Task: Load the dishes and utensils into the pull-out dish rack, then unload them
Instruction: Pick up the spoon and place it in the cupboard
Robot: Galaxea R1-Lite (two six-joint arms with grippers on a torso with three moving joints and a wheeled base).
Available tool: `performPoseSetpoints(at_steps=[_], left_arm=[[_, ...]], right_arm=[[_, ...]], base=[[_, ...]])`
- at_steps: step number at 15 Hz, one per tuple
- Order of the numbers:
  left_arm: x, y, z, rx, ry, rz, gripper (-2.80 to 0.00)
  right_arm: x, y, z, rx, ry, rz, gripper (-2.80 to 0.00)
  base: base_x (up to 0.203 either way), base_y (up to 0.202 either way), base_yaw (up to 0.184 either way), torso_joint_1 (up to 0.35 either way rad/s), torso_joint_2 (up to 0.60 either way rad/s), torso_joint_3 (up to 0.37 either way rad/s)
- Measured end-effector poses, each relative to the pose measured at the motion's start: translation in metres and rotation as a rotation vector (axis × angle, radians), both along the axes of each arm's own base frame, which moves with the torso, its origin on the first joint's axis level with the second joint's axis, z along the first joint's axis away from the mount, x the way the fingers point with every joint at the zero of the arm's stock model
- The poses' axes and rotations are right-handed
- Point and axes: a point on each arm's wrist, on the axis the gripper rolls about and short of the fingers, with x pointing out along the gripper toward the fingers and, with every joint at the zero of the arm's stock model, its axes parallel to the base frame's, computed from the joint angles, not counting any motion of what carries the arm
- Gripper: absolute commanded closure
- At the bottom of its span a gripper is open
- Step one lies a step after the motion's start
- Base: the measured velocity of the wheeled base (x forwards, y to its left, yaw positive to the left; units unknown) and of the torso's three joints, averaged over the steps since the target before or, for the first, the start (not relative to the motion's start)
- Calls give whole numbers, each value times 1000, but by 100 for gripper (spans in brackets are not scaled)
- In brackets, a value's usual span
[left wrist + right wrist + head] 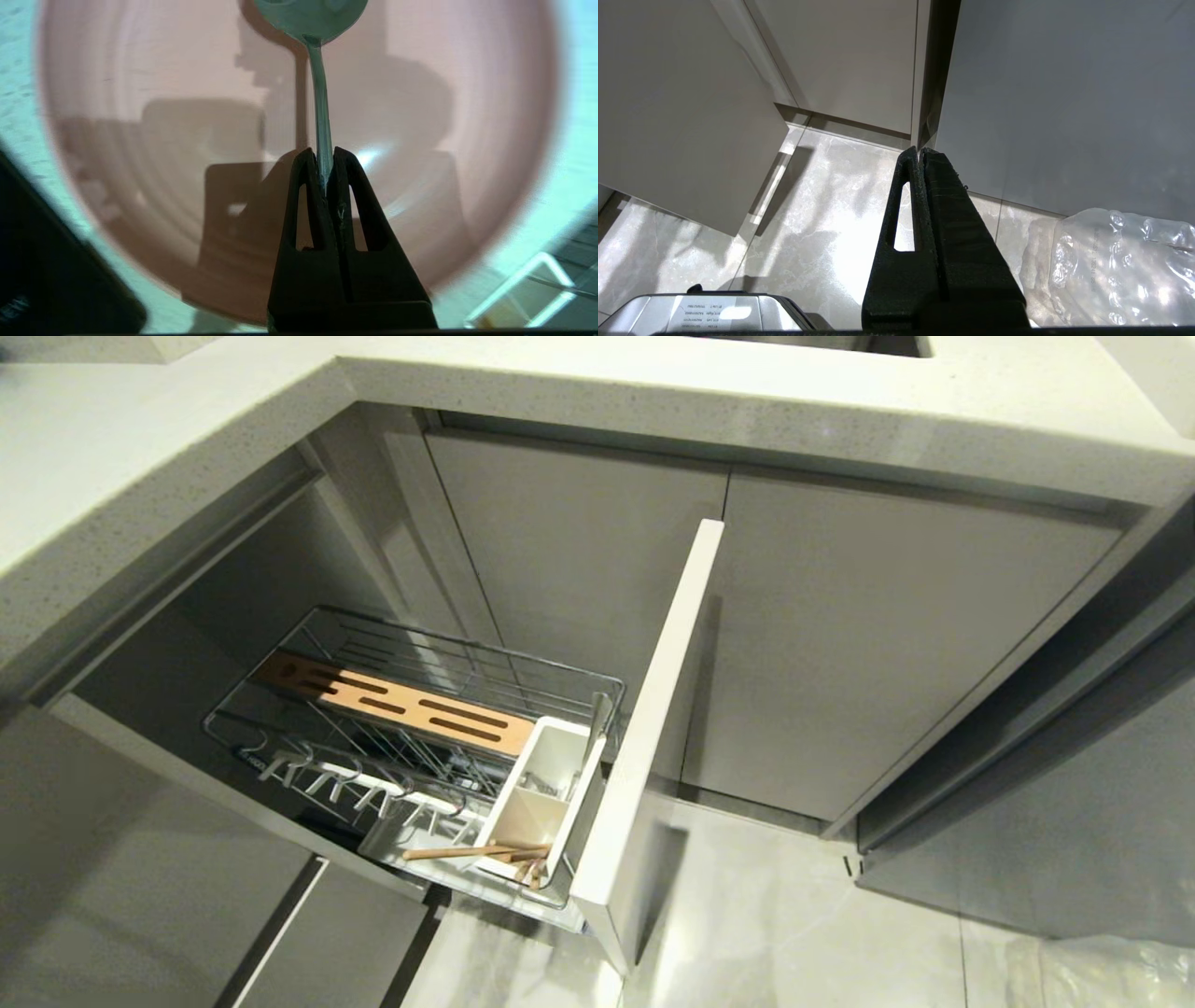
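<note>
In the left wrist view my left gripper [321,154] is shut on the slim handle of the metal spoon [319,116]. The spoon's bowl points away from me, over the large pink plate [163,140] that lies below and fills most of that view. In the head view the pull-out dish rack [420,653] stands open under the counter, with its wooden strip [392,705], white caddy [546,793] and pale front panel [653,728]. The chopsticks [476,851] lie in the caddy's front compartment, one sticking out over its edge. Neither arm shows in the head view. My right gripper [920,151] hangs shut and empty above the floor.
A speckled pale countertop [140,457] runs over the rack, and grey cabinet doors [887,644] close the corner to the right. A dark object [42,266] lies beside the plate. Clear bubble wrap [1120,266] sits on the marbled floor [822,210].
</note>
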Motion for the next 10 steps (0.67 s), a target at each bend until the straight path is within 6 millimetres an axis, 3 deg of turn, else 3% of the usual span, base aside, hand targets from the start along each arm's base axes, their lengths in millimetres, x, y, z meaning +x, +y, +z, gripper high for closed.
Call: performPoseSetpoints(at_steps=[5,10], left_arm=[[-6,-43,16,-35,-115,-156,0],[-14,-90,20,-76,-156,-501,0]], right_arm=[[0,0,0,0,0,0,0],[0,0,0,0,0,0,0]], base=[[0,0,0,0,0,0],[0,0,0,0,0,0]])
